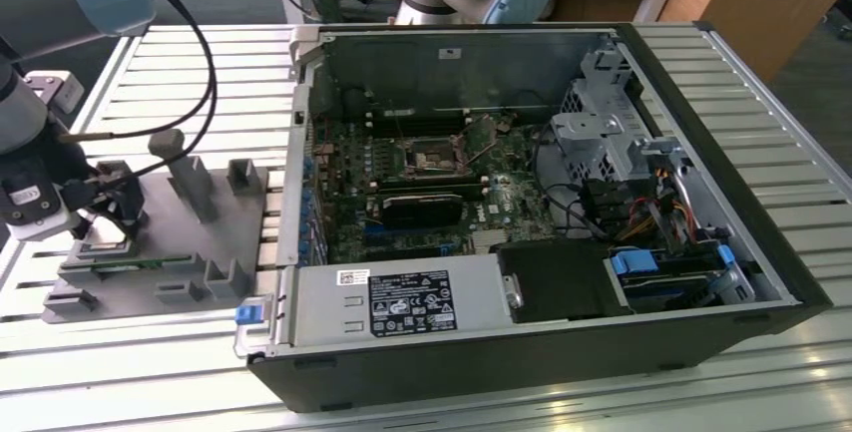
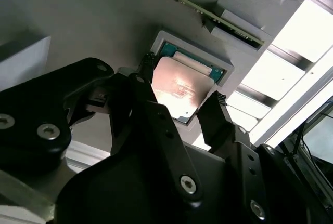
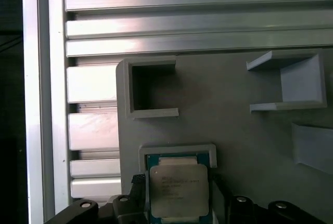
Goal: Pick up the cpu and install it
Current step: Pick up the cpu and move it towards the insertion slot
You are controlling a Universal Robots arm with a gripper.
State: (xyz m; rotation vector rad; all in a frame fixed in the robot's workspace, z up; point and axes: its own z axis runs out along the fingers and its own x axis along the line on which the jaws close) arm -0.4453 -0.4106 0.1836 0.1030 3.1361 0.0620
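second wrist view: tool spread open astride cpu, fingers just beside its edges, clamping nothing. seated flat in framed pocket of grey fixture plate, on slatted tabletop.

Even overhead light in the exterior view keeps the slatted table bright, while the inside of the computer case lies in shade. In the second wrist view a warm glare spot sits on the cpu, the slats beyond wash out white, and the gripper is a dark mass.
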